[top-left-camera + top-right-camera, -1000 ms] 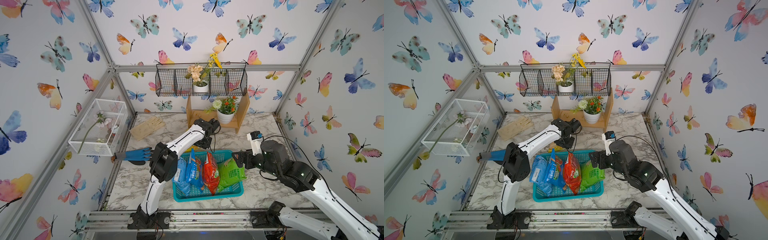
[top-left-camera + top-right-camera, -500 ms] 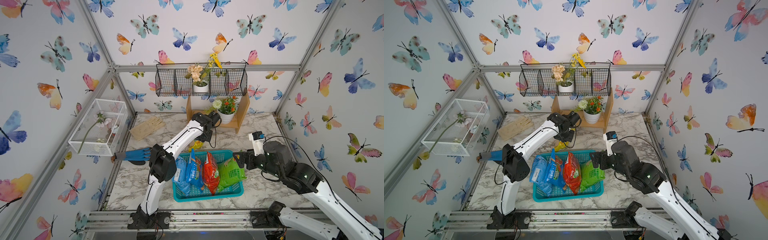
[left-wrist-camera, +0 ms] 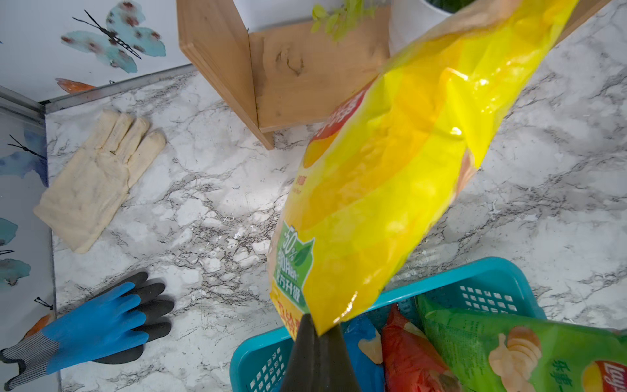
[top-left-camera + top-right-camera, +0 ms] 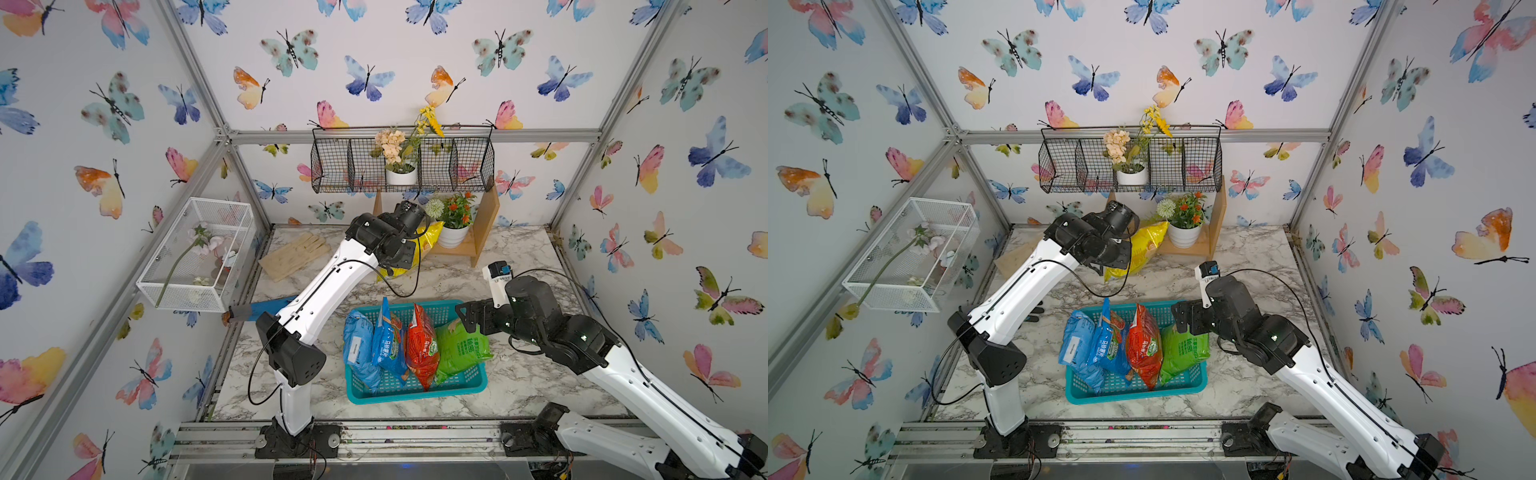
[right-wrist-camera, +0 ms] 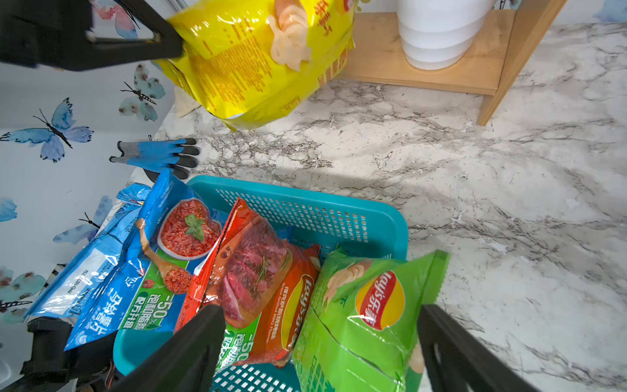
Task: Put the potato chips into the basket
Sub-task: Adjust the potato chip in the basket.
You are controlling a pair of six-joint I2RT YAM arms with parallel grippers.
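Left wrist view: left jaws are gripping the yellow bag (image 3: 383, 176), destined for the basket (image 3: 488, 275) at lower right; right jaws are standing open.

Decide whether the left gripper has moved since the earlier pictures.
Yes. The left gripper, shut on the yellow bag, rose higher above the table.

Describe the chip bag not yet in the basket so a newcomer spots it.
Find the teal basket mid-table, then look behind it toward the wooden stand. There the left gripper pinches a yellow bag. It alone is yellow; the blue bags, red bag and green bag sit in the basket.
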